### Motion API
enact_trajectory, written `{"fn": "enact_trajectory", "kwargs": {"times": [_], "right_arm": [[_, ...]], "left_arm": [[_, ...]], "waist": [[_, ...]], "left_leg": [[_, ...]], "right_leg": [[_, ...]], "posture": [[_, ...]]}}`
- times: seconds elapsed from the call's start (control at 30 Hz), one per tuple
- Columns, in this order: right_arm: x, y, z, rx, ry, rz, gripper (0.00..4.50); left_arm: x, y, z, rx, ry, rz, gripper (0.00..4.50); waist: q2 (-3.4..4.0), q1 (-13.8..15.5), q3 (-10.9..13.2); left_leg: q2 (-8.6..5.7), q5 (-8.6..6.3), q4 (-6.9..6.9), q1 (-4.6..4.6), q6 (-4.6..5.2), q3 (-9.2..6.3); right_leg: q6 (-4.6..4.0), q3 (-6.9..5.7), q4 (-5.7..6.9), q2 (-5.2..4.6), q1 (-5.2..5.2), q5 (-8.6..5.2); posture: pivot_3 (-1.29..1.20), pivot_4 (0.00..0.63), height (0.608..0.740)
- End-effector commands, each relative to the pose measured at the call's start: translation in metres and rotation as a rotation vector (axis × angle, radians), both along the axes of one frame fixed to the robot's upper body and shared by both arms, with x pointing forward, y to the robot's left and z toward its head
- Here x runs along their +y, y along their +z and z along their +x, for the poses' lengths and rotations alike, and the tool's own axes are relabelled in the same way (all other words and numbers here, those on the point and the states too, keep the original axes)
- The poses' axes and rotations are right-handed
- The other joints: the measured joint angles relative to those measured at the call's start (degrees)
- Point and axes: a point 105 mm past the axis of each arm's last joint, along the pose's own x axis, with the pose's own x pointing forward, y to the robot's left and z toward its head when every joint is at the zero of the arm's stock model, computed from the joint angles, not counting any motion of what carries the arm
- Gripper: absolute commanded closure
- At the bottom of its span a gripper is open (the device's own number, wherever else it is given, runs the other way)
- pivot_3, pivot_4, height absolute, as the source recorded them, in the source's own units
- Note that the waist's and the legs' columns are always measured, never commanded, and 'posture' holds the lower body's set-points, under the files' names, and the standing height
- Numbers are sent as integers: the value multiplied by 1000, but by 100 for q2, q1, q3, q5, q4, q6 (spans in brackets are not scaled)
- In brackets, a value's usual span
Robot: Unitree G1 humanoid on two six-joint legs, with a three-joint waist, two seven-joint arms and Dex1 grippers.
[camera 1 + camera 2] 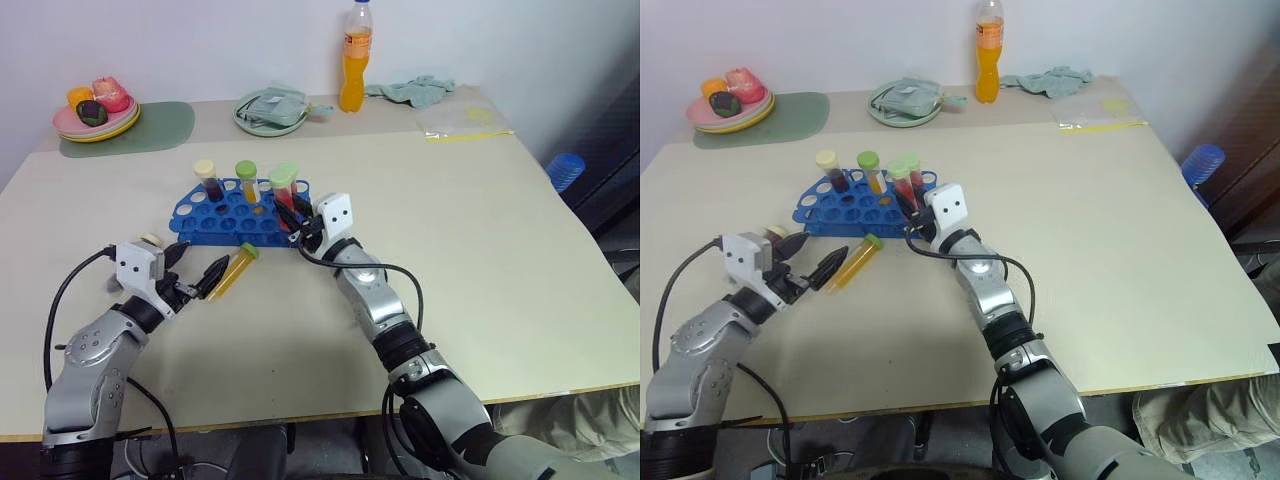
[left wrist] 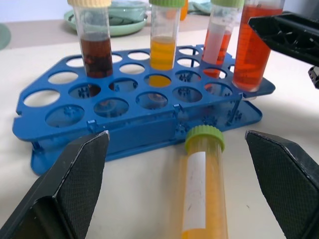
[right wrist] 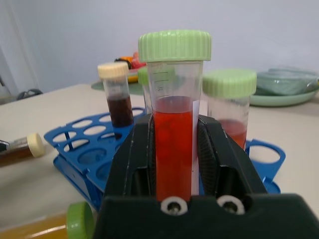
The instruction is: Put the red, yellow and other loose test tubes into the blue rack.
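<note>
Above, our right fingers (image 3: pixel 174 164) pinched the slick, light red tube (image 3: pixel 173 144) mid-body; left fingers (image 2: pixel 179 189) spread around the yellow tube (image 2: pixel 202 189) near the rack (image 1: pixel 215 215).

A beige table (image 1: pixel 500 260) carries the clutter along its far edge; at the far left corner a green mat (image 1: pixel 150 128) lies under stacked pink and yellow plates (image 1: pixel 97 124) holding toy food; farther right sits a pale green dish (image 1: pixel 268 110) with a folded cloth in it; just beside it stands 1 orange drink bottle (image 1: pixel 353 60), upright; a crumpled teal cloth (image 1: pixel 415 90) lies near it; a clear plastic bag (image 1: pixel 462 122) rests toward the right corner; a blue object (image 1: pixel 565 170) shows past the table's right edge.
</note>
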Motion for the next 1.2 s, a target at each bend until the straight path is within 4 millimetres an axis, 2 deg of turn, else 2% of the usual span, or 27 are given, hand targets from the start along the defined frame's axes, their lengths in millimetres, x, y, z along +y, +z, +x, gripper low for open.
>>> {"fn": "enact_trajectory", "kwargs": {"times": [0.03, 0.07, 0.17, 0.3, 0.43, 0.53, 0.7, 0.77, 0.83, 0.97, 1.2], "right_arm": [[7, 18, -1, -48, 14, 48, 3803], [8, 18, -3, -39, 41, 61, 3803], [7, 22, -6, -45, 67, 88, 2377], [-5, 44, -8, -135, 15, 123, 372], [-30, 62, -15, -180, 5, 136, 372], [-49, 71, -21, -205, 6, 96, 372], [-67, 77, -36, -232, 92, -35, 372], [-73, 71, -51, -212, 197, -131, 372], [-76, 64, -66, -178, 297, -212, 372], [-81, 46, -100, -93, 481, -363, 372], [-76, 34, -111, -67, 500, -411, 372]], "left_arm": [[-6, 13, -1, -48, -22, 4, 0], [-7, 13, -1, -48, -24, 4, 0], [-7, 13, -1, -45, -25, 3, 0], [-6, 13, -1, -9, -17, 6, 0], [-7, 24, 4, 59, -12, 47, 0], [-13, 31, 6, 151, -33, 159, 0], [-17, 38, 10, 415, 26, 347, 0], [-21, 28, 6, 611, -3, 445, 0], [-23, 23, 3, 715, -35, 504, 0], [-39, 18, 12, 772, -96, 525, 0], [-47, 4, 31, 842, -50, 545, 0]], "waist": [[0, 2, 0], [0, 3, 0], [0, 0, 0], [2, 1, 1], [1, 23, 1], [1, 20, 1], [4, -2, 5], [4, -11, 6], [6, -12, 7], [2, 12, 10], [-2, 27, 11]], "left_leg": [[0, 0, 0, 0, 0, 0], [0, 0, 1, 0, 0, 0], [0, 1, 2, 0, -1, 0], [0, 1, 1, 0, -1, 0], [-1, 1, 3, 0, -1, -6], [-3, 0, 7, 0, -1, -5], [-4, 0, 6, 0, 0, -6], [-2, 0, 4, 2, 0, -4], [-1, 0, 1, 5, 0, -3], [0, 0, 2, 6, 1, -1], [-1, 0, 9, 5, 1, -1]], "right_leg": [[0, 0, 0, 0, 0, 0], [0, 0, 0, 0, 1, 0], [0, 0, 1, 0, 1, 0], [0, 1, 3, 0, -2, 0], [0, 0, 7, 0, -2, 0], [0, 1, 7, -1, 1, 0], [2, -1, 12, 2, 2, -1], [2, -1, 16, 5, 1, -2], [4, -3, 15, 8, 3, -3], [4, -1, 12, 7, 6, -5], [4, 0, 10, 4, 8, -5]], "posture": [[0, 150, 740], [0, 150, 740], [0, 150, 740], [0, 150, 740], [0, 150, 740], [0, 150, 740], [0, 150, 740], [0, 150, 740], [0, 150, 740], [0, 150, 740], [0, 150, 740]]}}
